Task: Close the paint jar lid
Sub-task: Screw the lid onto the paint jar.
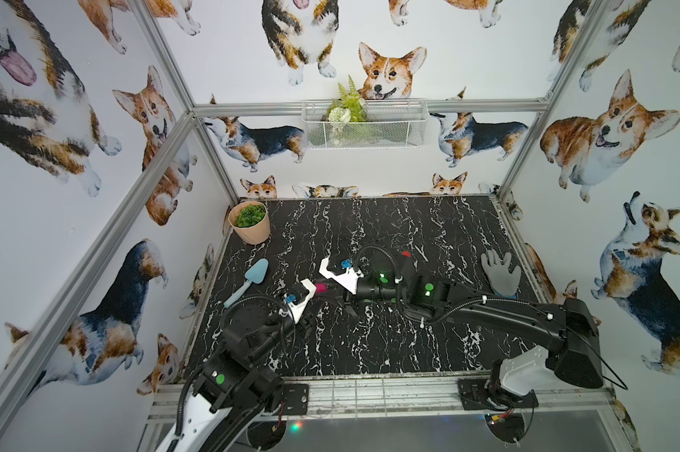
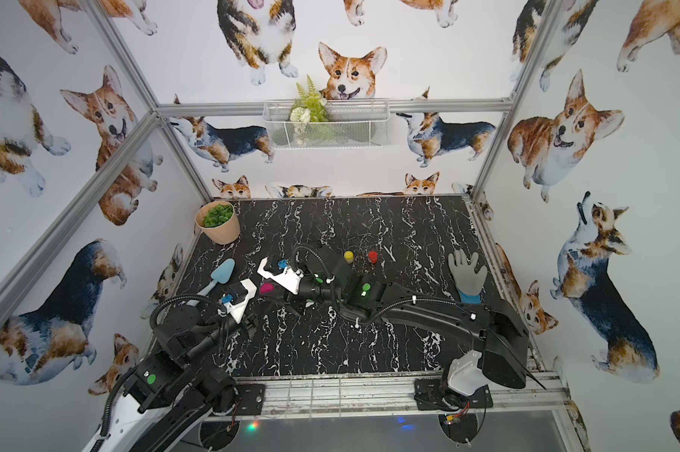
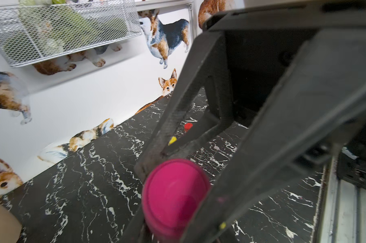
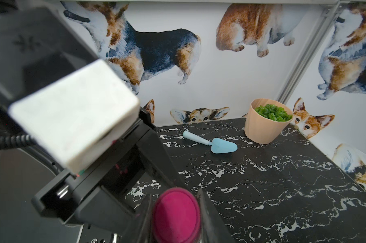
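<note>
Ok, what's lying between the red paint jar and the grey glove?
Nothing: in a top view, only bare black marble tabletop separates the red paint jar from the grey glove.

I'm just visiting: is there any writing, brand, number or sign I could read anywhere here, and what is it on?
Only a star-like logo, on the black housing of an arm: no word or number can be read in any view.
The pink plastic paint jar: no label shows.
The round green stickers: blank dots.
The small yellow-capped jar and the red-capped jar: too small to tell any print.
The corgi wallpaper: pictures only.
</note>
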`<action>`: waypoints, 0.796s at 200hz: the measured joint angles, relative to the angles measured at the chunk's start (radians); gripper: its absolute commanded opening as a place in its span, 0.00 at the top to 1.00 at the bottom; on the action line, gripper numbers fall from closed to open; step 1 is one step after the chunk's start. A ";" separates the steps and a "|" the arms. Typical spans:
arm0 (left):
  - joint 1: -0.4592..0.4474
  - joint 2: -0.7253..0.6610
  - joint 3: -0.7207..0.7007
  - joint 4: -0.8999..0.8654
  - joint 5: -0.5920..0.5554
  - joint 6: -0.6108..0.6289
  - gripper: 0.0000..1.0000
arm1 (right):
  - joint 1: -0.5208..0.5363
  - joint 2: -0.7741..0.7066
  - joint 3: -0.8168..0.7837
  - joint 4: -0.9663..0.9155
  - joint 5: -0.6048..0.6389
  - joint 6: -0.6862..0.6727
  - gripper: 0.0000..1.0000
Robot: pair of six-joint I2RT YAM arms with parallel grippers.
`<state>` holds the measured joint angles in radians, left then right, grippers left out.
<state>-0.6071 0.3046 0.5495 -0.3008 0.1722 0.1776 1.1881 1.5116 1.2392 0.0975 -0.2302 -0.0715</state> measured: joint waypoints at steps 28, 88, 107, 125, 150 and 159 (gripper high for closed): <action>0.000 -0.005 -0.003 -0.027 -0.068 0.005 0.79 | 0.010 0.038 0.016 0.009 0.081 0.071 0.66; 0.001 -0.002 -0.006 -0.050 -0.156 0.007 0.80 | 0.041 0.085 0.008 0.089 0.216 0.236 0.65; 0.001 0.001 -0.006 -0.052 -0.176 0.007 0.80 | 0.046 0.098 0.007 0.111 0.239 0.266 0.61; 0.000 0.002 -0.006 -0.047 -0.162 0.019 0.80 | 0.049 0.102 0.003 0.125 0.260 0.296 0.53; 0.000 0.004 -0.006 -0.043 -0.131 0.037 0.80 | 0.048 0.081 -0.028 0.139 0.291 0.315 0.31; 0.000 0.008 -0.006 -0.040 -0.122 0.045 0.80 | 0.048 0.068 -0.043 0.143 0.313 0.317 0.28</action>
<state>-0.6075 0.3126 0.5438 -0.3412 0.0498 0.2230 1.2358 1.5791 1.1965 0.2405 0.0826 0.2451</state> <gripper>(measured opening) 0.338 0.676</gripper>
